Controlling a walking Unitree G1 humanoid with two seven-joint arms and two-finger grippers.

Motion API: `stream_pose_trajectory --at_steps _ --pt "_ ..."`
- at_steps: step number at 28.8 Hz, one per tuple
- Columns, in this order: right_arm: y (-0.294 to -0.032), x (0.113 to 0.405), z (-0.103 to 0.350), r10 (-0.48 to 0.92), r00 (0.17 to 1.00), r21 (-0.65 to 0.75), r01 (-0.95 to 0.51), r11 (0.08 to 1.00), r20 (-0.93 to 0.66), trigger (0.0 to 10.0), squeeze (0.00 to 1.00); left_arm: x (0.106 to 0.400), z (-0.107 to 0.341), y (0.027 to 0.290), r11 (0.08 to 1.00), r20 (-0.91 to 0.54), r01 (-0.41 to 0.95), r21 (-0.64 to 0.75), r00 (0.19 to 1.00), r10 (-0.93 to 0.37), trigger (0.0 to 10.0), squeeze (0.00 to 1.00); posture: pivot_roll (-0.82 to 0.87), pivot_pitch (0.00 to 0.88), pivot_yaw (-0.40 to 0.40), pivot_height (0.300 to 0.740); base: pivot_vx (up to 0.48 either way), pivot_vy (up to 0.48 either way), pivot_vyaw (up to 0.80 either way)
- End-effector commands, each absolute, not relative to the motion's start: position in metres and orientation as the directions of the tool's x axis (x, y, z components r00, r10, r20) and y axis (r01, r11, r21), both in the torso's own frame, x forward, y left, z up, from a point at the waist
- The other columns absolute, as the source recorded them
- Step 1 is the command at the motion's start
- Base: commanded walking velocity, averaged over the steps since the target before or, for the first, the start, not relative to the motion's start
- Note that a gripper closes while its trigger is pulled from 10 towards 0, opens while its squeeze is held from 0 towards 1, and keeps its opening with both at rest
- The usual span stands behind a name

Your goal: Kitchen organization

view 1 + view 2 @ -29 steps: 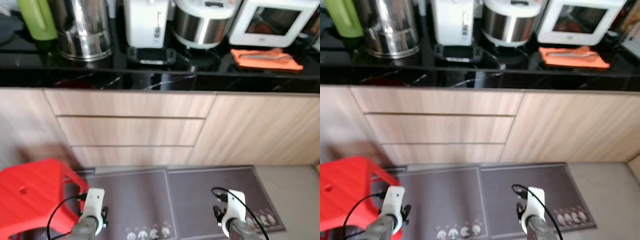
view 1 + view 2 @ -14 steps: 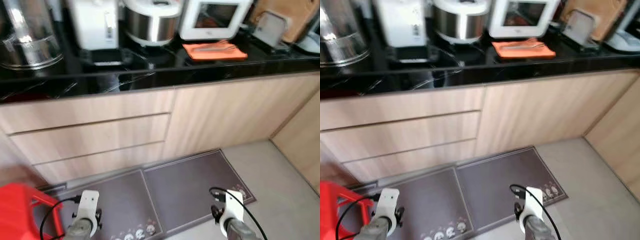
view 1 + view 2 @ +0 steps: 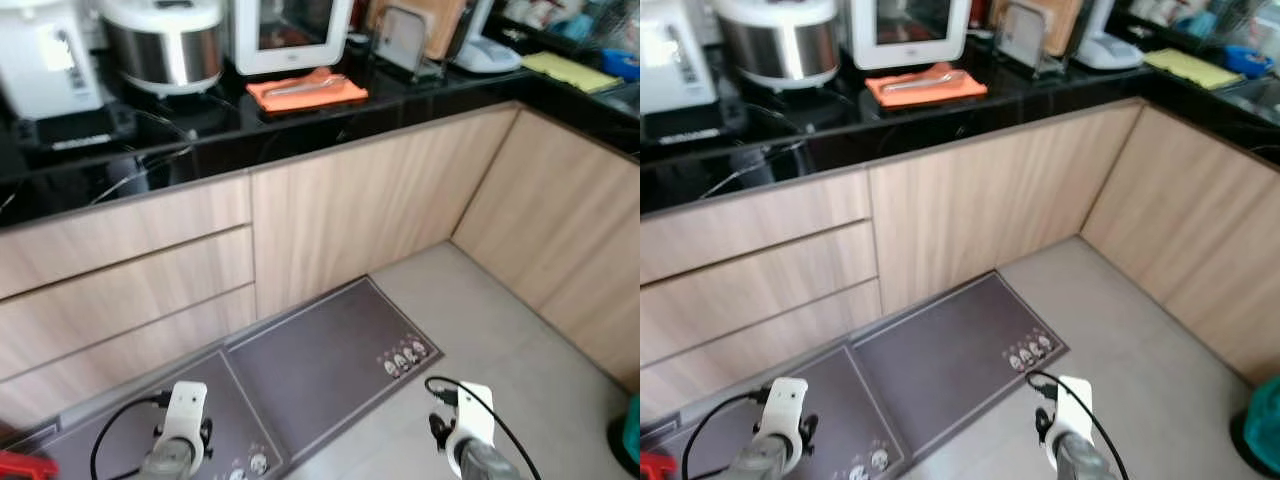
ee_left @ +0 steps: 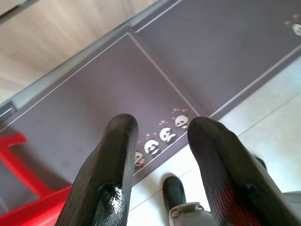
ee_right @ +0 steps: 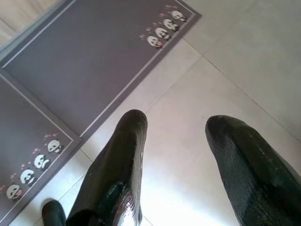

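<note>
1. Fingers first: the left gripper point(image 4: 160, 155) is hanging low over the grey floor mats point(image 3: 320, 355) with its two black fingers point(image 4: 106, 174) spread apart and nothing between them.
2. Same story on the other side: the right gripper point(image 5: 174, 160) is pointing down at pale floor tile point(image 5: 225, 61) beside the mat's edge, fingers point(image 5: 115, 174) parted wide and carrying nothing.
3. Both arms are sitting idle at the near edge of the head views, so this is looking like a walking or searching step, with no grasp going on.
4. Up on the far side, the black worktop point(image 3: 200, 150) is running left to right and bending toward us at the right corner.
5. Standing along it, left to right, are a white appliance point(image 3: 40, 55), a silver rice cooker point(image 3: 165, 45) and a white-framed countertop oven point(image 3: 290, 30).
6. An orange cloth point(image 3: 305, 90) is lying just in front of that oven, with what looks like a utensil on top, though it is too small to be sure.
7. Further right, a yellow cloth point(image 3: 570, 70) is lying on the corner stretch of worktop.
8. Wooden drawers point(image 3: 120, 270) are sitting shut below the worktop on the left.
9. Next move, as a judgement: the robot is needing to settle on one item, step close to the worktop and raise an arm, since both grippers are well below anything worth tidying.
</note>
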State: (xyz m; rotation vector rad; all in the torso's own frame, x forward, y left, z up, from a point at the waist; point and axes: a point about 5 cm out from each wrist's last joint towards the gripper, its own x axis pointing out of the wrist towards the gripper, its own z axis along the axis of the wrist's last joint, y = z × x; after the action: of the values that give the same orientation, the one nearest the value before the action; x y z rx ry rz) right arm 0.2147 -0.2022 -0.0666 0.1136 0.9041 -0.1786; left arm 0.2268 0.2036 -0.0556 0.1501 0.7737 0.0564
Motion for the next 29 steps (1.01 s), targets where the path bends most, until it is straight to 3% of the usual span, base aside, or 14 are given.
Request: stream_pose_trajectory --at_steps 1,7,12,29 --pt "-0.2074 0.2165 -0.0646 -0.122 0.608 0.016 0.217 0.976 -0.784 10.0 0.00 0.2254 -0.0569 0.2020 0.987 -0.698 0.020 0.162 0.709 0.100 10.0 0.00 0.13 0.000 -0.110 0.740 0.000 0.000 -0.69" --pt "-0.2080 0.2164 -0.0645 -0.123 0.608 0.015 0.218 0.976 -0.785 10.0 0.00 0.2278 -0.0552 0.2020 0.984 -0.689 0.028 0.173 0.718 0.101 10.0 0.00 0.13 0.000 -0.111 0.740 0.000 0.000 -0.69" --pt "-0.2084 0.2165 -0.0644 -0.123 0.607 0.013 0.215 0.977 -0.785 10.0 0.00 0.2277 -0.0553 0.2026 0.984 -0.693 0.029 0.178 0.714 0.105 10.0 0.00 0.13 0.000 -0.113 0.740 0.000 -0.480 -0.69" --pt "-0.2095 0.2164 -0.0642 -0.120 0.607 0.005 0.200 0.980 -0.786 10.0 0.00 0.2281 -0.0556 0.1991 0.978 -0.694 0.071 0.196 0.714 0.087 10.0 0.00 0.13 0.000 -0.114 0.740 0.000 0.000 -0.68"
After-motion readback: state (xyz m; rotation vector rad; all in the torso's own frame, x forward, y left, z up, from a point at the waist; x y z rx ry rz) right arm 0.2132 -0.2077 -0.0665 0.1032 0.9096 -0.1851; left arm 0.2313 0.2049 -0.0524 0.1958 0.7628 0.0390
